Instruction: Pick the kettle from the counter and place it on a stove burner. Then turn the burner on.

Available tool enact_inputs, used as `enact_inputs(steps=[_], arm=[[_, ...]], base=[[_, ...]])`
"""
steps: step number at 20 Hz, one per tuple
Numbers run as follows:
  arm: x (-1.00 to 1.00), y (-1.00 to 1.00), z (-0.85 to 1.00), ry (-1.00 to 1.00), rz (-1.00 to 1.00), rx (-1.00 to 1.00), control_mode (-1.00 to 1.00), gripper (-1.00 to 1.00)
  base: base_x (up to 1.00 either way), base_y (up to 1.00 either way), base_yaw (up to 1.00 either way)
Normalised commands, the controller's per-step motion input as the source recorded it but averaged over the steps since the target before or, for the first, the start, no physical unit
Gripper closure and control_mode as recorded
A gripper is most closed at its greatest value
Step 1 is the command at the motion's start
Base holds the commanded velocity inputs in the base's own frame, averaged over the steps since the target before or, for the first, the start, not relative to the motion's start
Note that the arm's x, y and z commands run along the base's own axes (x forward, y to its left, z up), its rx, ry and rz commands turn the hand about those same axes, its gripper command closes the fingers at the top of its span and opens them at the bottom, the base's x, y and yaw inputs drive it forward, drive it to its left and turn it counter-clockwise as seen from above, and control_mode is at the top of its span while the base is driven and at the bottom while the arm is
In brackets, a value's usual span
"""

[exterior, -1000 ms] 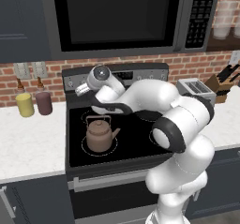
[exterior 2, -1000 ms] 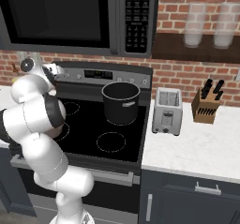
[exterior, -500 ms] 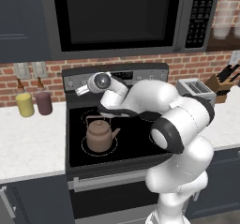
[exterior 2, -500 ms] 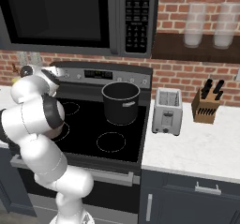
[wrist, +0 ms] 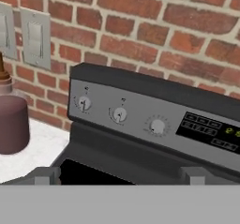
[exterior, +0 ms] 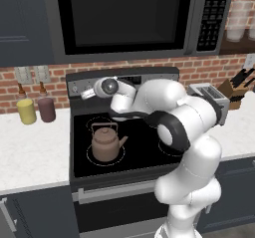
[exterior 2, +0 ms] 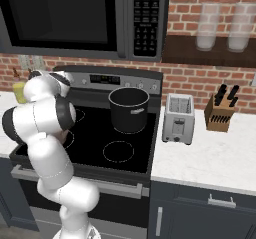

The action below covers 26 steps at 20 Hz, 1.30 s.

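The kettle [exterior: 105, 143] sits upright inside the large burner ring [exterior: 89, 155] at the left centre of the black cooktop [exterior: 144, 150]. The gripper [exterior: 89, 92], empty with jaws wide apart, hovers before the control panel knobs [wrist: 119, 115] at upper left.

No text can be read anywhere. The stove's control panel [wrist: 154, 120] carries small marks above its knobs and a dark display at right with pale and green glyphs, too blurred to make out. The microwave keypad [exterior 2: 146, 20] is likewise illegible.
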Motion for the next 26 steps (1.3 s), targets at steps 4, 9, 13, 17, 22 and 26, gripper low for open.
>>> enact_inputs(steps=[4, 9, 13, 17, 22, 26], arm=[[0.41, 0.0, 0.0, 0.0, -0.03, 0.01, -1.0, -1.0], [0.38, 0.05, 0.0, 0.0, -0.05, 0.0, -1.0, -1.0], [0.26, 0.17, 0.0, 0.0, -0.08, 0.01, -1.0, -1.0], [0.05, 0.2, 0.0, -0.01, -0.08, 0.02, -1.0, -1.0], [0.0, 0.22, 0.0, -0.03, -0.05, 0.03, -1.0, -1.0], [0.0, 0.1, 0.0, -0.04, -0.03, 0.04, -1.0, -1.0]], base=[[0.0, 0.0, 0.0], [0.0, 0.0, 0.0], [0.0, 0.0, 0.0], [0.0, 0.0, 0.0], [0.0, 0.0, 0.0], [0.0, 0.0, 0.0]])
